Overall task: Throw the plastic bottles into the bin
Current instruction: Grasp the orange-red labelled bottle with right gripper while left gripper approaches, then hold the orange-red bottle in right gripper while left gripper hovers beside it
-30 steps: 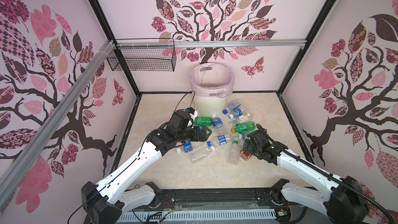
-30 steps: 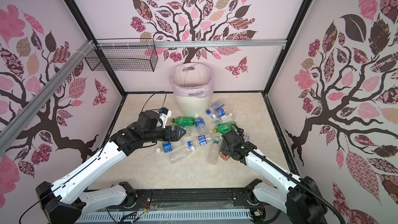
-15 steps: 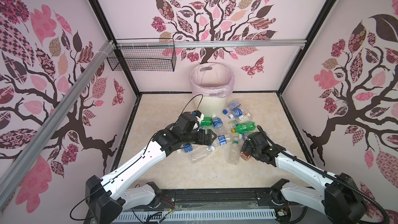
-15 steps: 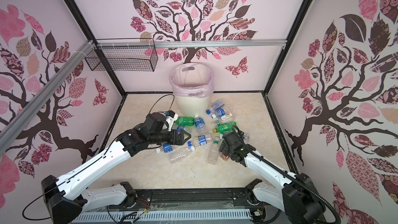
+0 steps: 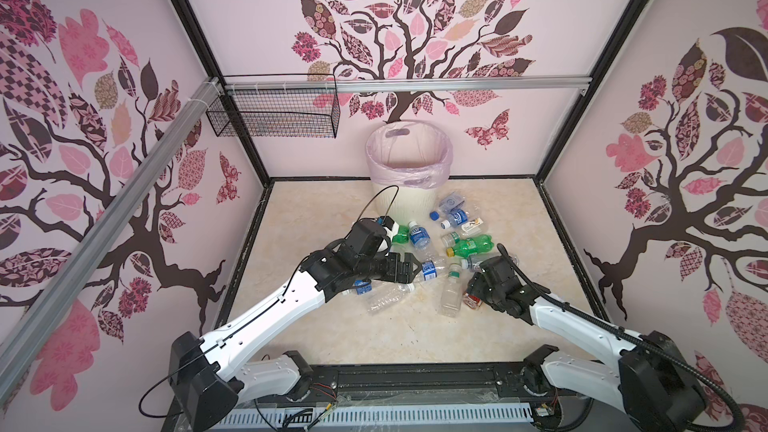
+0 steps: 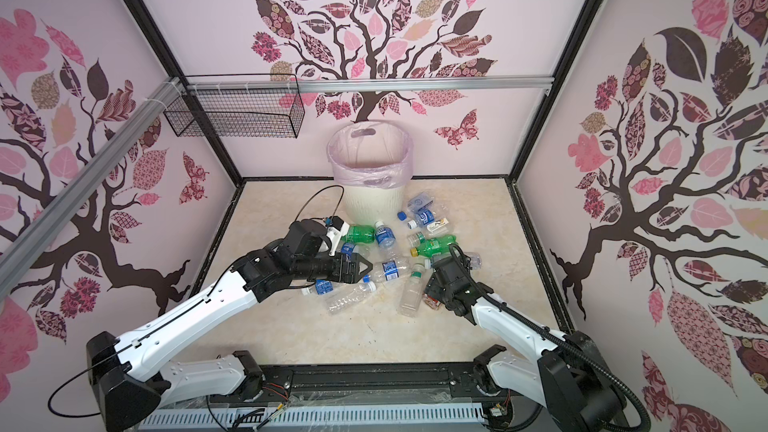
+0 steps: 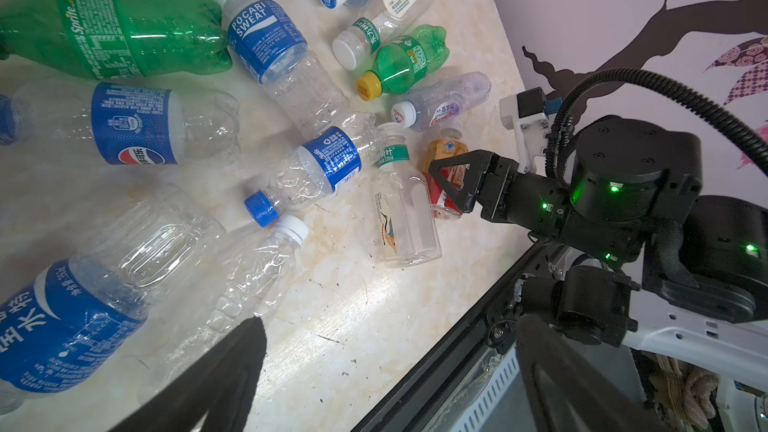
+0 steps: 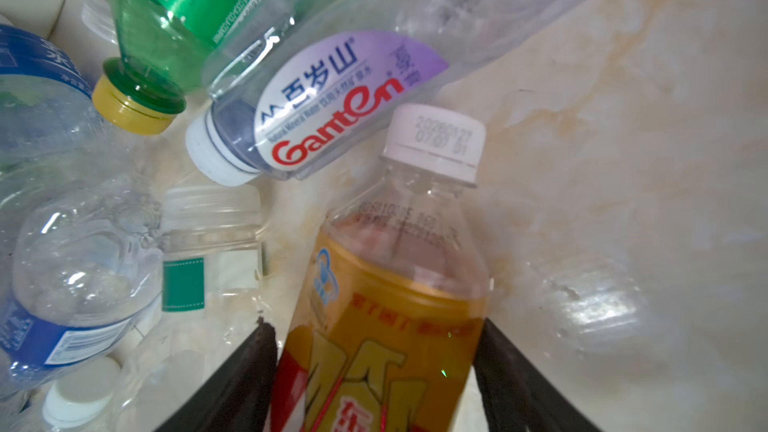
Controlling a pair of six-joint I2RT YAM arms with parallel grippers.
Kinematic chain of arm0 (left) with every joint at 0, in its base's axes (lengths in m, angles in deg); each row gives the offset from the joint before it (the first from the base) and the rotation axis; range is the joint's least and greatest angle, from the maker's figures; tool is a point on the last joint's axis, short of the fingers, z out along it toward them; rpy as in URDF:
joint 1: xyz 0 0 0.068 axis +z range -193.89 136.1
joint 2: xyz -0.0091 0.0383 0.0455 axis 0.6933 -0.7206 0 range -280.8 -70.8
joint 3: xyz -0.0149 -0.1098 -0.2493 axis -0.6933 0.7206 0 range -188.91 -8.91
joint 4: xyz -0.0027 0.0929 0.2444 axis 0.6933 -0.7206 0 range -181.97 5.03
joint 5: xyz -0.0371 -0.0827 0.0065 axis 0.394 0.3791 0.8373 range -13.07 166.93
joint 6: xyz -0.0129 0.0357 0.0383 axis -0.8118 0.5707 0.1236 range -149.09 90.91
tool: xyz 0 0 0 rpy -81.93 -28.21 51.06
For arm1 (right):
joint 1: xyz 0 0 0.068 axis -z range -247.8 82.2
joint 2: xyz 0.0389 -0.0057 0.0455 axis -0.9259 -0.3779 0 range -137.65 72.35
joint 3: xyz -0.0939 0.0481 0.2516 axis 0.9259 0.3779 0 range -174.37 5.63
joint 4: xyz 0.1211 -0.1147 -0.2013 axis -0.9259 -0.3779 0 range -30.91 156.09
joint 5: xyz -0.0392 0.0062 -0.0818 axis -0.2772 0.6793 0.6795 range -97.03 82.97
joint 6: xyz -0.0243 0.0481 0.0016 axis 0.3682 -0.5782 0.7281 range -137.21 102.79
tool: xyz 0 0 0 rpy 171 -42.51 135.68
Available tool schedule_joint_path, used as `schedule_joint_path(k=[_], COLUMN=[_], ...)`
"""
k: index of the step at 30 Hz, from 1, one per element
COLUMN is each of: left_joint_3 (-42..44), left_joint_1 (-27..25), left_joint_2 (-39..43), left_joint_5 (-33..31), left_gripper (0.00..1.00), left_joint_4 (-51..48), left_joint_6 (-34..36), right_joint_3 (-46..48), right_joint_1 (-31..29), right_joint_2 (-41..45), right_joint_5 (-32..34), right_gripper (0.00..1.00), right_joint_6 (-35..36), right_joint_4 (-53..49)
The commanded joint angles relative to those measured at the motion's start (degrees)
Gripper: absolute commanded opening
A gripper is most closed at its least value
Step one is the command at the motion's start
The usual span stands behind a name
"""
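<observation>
Several plastic bottles (image 5: 428,268) lie scattered on the floor in front of the bin (image 5: 409,201), a cream ribbed wastebasket with a pink liner (image 6: 370,160). My right gripper (image 8: 376,328) is low at the pile's right edge (image 5: 471,290). Its two fingers are closing on either side of the orange-red labelled bottle (image 8: 395,284), which lies on the floor (image 7: 446,149). My left gripper (image 7: 390,322) hangs open and empty above the pile's left side (image 5: 413,273), over a crushed clear bottle (image 7: 249,276). A large green bottle (image 7: 116,31) lies near the bin.
A black wire basket (image 5: 274,118) hangs from the rail at the back left. Black frame edges bound the floor, and the rig's black base (image 5: 415,380) runs along the front. A square clear bottle (image 7: 405,209) lies right beside the orange-red one.
My left arm has moved slightly right, still above the pile's left side, staying open. My right gripper's fingers are closing in on the orange-red labelled bottle.
</observation>
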Motion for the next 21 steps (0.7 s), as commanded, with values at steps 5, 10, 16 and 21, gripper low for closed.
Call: schedule_joint_path(k=[5, 10, 16, 21], left_joint_3=[-1.05, -0.5, 0.21, 0.33], left_joint_1=[-0.62, -0.71, -0.7, -0.72], left_joint_2=[-0.6, -0.43, 0.13, 0.61], left_joint_5=[-1.05, -1.38, -2.33, -3.0], left_gripper=[0.97, 0.97, 0.97, 0.97], left_joint_4=[0.36, 0.18, 0.41, 0.17], left_joint_6=[0.3, 0.41, 0.36, 0.23], right_joint_3=[0.57, 0.05, -0.19, -1.04], right_joint_1=[0.84, 0.9, 1.01, 0.95], right_joint_2=[-0.97, 0.39, 2.85, 3.52], right_joint_5=[-0.16, -0.15, -0.85, -0.97], right_gripper=[0.65, 0.58, 0.54, 0.49], right_joint_6=[0.2, 0.47, 0.51, 1.22], right_joint_4=[1.27, 0.47, -0.13, -0.74])
